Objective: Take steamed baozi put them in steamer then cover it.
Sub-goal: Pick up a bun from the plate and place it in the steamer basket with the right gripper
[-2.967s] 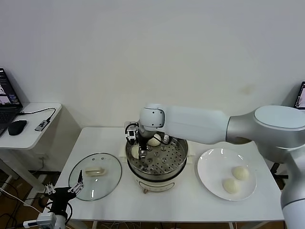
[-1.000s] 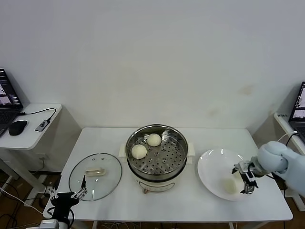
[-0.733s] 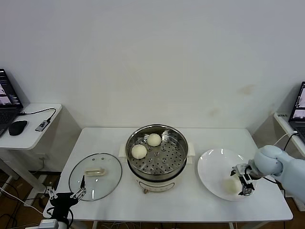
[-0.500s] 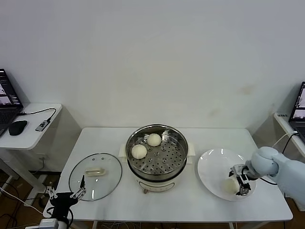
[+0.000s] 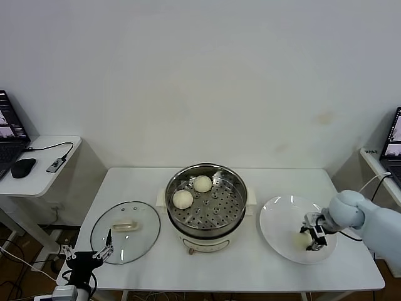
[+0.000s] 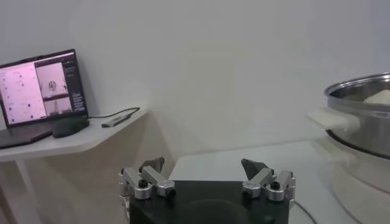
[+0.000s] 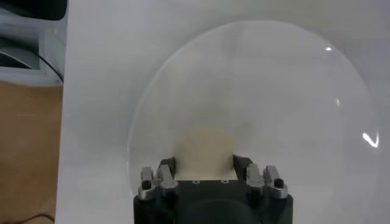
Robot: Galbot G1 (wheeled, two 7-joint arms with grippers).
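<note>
Baozi [image 5: 192, 191] are being gathered in the steamer [image 5: 206, 199]: 2 are lying on its tray, and a bun [image 7: 204, 145] is being clamped by the right claw [image 5: 311, 237] on the white plate [image 5: 282, 219]. Only 1 bun is being seen there. The cover [image 5: 125, 231] is being left flat on the desk [image 5: 250, 266] beside the steamer, keeping the pot accessible. The left claw [image 6: 205, 176] is being held apart, parked above the desk near the cover.

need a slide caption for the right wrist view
Right gripper, jaws straddling a steamed baozi on the white plate.
</note>
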